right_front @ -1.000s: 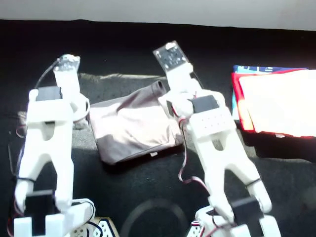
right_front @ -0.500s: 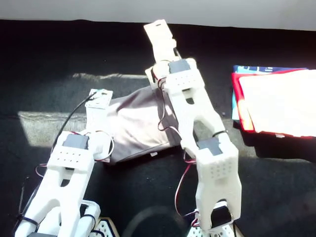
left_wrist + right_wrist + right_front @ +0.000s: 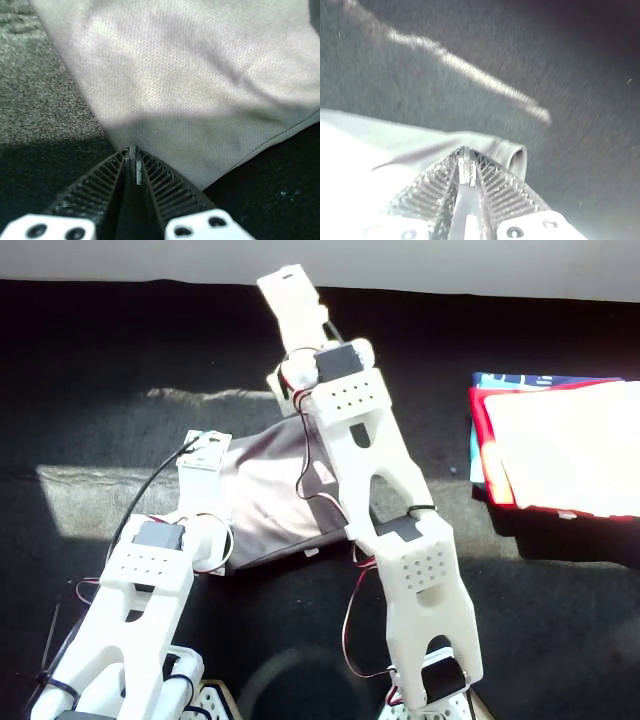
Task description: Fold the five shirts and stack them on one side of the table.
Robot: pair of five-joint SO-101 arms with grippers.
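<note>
High view: I see the grey shirt [image 3: 265, 495] folded in a rumpled rectangle mid-table, left gripper [image 3: 133, 159] shut by its near corner, right gripper [image 3: 465, 167] shut over its far edge, stacked shirts [image 3: 560, 445] well apart rightward.

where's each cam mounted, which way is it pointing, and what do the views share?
High view: fixed above the bases, looking down over the black table; shows left arm, right arm, grey shirt, folded stack.
Left wrist view: on the left arm, looking along the shut left gripper at the shirt's edge.
Right wrist view: on the right arm, looking along the shut right gripper at the shirt's rolled edge.
Shared: grey shirt, in all three.
</note>
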